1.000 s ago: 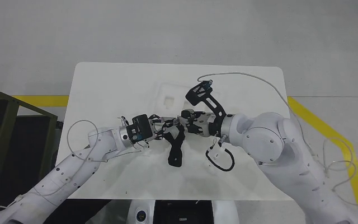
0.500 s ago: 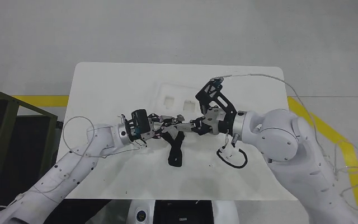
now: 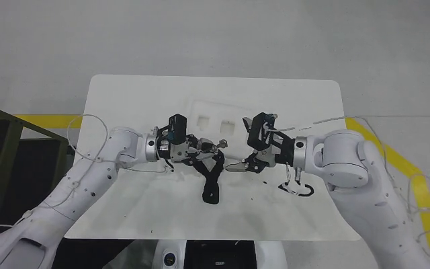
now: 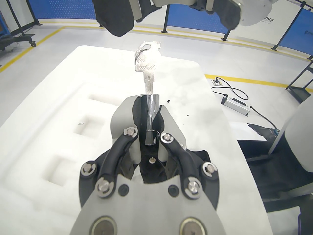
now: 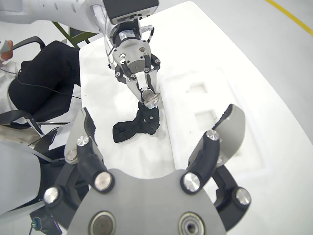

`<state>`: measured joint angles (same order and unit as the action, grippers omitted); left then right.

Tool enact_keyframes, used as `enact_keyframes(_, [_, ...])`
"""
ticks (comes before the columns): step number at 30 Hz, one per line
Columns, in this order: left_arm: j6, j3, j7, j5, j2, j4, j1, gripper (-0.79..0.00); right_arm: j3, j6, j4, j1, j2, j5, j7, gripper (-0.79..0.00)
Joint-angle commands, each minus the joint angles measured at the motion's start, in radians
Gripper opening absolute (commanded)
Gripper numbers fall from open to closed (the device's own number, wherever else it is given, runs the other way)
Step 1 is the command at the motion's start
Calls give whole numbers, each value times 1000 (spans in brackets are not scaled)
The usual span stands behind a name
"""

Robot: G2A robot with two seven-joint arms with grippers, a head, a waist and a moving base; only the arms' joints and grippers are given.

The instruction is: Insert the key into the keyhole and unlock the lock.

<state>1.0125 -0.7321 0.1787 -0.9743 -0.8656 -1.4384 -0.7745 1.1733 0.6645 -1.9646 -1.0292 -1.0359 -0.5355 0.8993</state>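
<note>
Two hands face each other well above the middle of the white bench point(image 3: 134, 101), set a little apart. The left hand point(image 4: 149, 103) is clenched on the lock point(image 4: 150, 118), a chrome cylinder pinched between its two fingers with the free end pointing toward the other arm. The key point(image 4: 146, 62) is in that end, its blade partly sunk in. The flat silver head sticks out in line with the cylinder, and a thin wire ring point(image 4: 140, 52) is threaded through the head. No hand touches the key. The right hand point(image 5: 159, 116) is spread wide and holds nothing. From the left wrist its dark pads point(image 4: 113, 8) sit beyond the key's head, one to each side, with clear space between them and the metal. A black cable point(image 3: 210, 181) hangs from the lock under the left hand and trails down across the bench toward the robot, its far end lying flat on the surface. Just behind the two hands lies a white foam tray point(image 3: 215, 104) with square recesses cut into it.
</note>
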Motion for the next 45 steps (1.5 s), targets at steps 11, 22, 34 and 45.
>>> enact_keyframes(11, [0,223,-359,510,20,45,225,-785,10,146,59,-7,12,-37,-89,0])
enact_keyframes(22, [0,346,-599,815,28,34,317,-785,11,141,55,-12,13,-48,-105,0])
enact_keyframes(34, [0,366,-788,979,31,61,351,-785,-8,314,88,11,13,-305,-290,-95])
enact_keyframes(45, [0,331,-852,1014,26,55,322,-785,-47,281,103,37,6,-433,-383,-376])
